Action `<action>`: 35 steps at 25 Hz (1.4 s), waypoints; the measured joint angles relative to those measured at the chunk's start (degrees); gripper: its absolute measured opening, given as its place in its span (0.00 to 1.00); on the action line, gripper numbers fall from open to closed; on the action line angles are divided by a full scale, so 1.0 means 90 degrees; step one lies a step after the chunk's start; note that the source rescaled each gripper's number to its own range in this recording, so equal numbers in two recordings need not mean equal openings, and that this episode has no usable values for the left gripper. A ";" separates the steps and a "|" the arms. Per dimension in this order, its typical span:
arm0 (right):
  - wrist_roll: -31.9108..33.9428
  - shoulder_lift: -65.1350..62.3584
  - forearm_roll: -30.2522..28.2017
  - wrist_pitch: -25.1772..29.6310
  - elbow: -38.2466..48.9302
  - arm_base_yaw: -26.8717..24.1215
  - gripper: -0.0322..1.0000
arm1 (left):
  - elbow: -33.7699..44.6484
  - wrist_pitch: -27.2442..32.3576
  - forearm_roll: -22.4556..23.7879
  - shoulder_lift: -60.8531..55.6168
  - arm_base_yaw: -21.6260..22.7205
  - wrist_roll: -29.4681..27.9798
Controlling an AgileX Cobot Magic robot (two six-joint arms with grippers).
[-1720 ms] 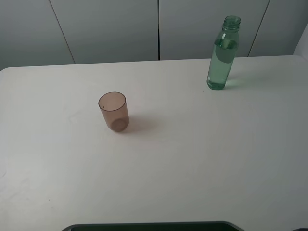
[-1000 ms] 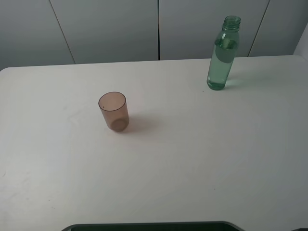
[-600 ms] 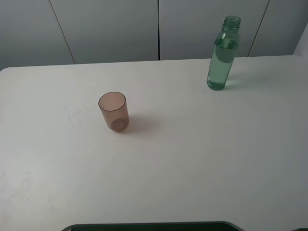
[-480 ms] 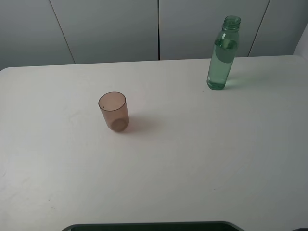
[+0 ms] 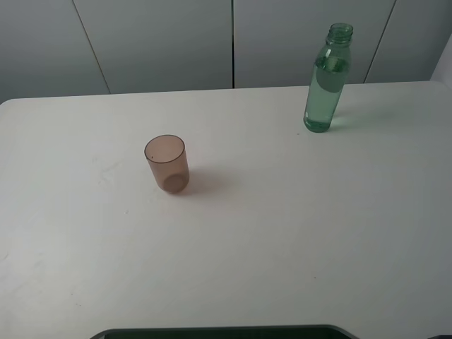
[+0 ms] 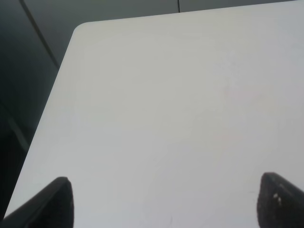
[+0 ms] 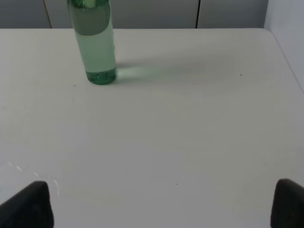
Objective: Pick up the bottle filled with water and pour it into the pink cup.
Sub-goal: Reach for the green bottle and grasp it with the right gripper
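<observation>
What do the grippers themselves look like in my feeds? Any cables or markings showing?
Only fingertips show: the left gripper and the right gripper each have two matte black, rounded tips. No cables, markings or arm links are visible in any view.

A bare white matte table is standing against plain grey wall panels. It is looking like a lab.

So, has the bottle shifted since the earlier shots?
No. The bottle stands upright in the same spot near the far edge of the table.
</observation>
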 joint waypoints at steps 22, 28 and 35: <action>-0.0139 0.0885 0.0407 -0.1640 -0.0592 0.0000 1.00 | 0.0000 0.0000 0.0000 0.0000 0.0000 -0.0028; -0.0204 0.2114 0.0713 -0.3354 -0.0592 0.0000 1.00 | 0.0000 0.0000 0.0000 0.0000 0.0000 -0.0028; -0.0169 0.3566 0.0842 -0.6055 -0.0447 0.0000 1.00 | 0.0000 0.0000 0.0000 0.0000 0.0000 -0.0028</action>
